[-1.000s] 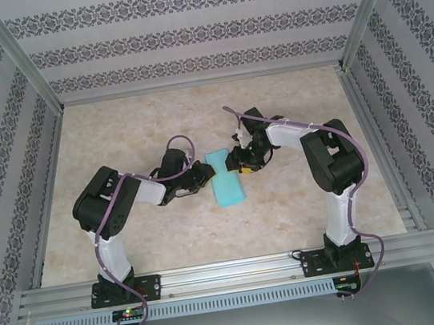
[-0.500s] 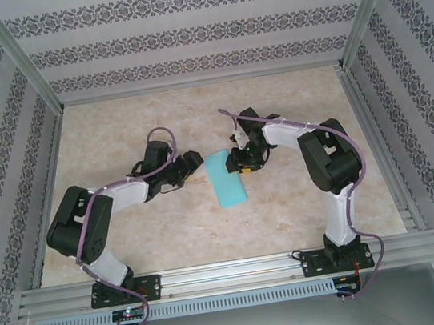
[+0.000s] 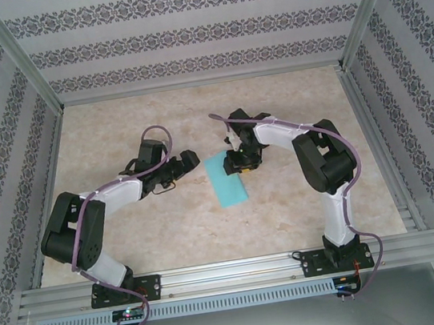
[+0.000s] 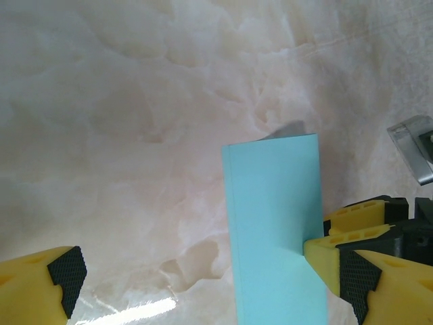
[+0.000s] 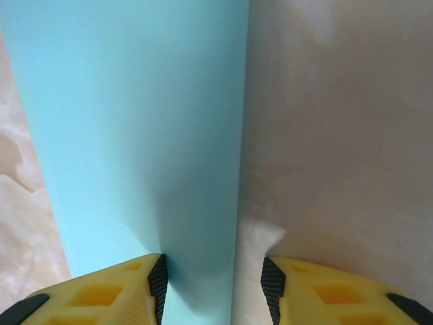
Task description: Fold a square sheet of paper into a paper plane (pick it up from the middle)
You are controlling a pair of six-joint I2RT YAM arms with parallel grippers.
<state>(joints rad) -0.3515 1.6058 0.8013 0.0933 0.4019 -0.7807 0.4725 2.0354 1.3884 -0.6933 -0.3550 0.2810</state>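
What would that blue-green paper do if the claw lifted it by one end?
Probably droop: the paper looks thin, just two layers at its edge. Likely very light, so a nudge might slide it over the glossy table.

The left arm [image 3: 116,194] lies stretched toward the middle, the left gripper [image 3: 188,161] spread wide. Opposite, the right arm [image 3: 277,131] bends inward, the right gripper [image 3: 241,162] tipped downward, jaws partly apart.

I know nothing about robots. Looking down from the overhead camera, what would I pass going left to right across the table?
Left arm's elbow → left gripper → folded teal paper → right arm's elbow.
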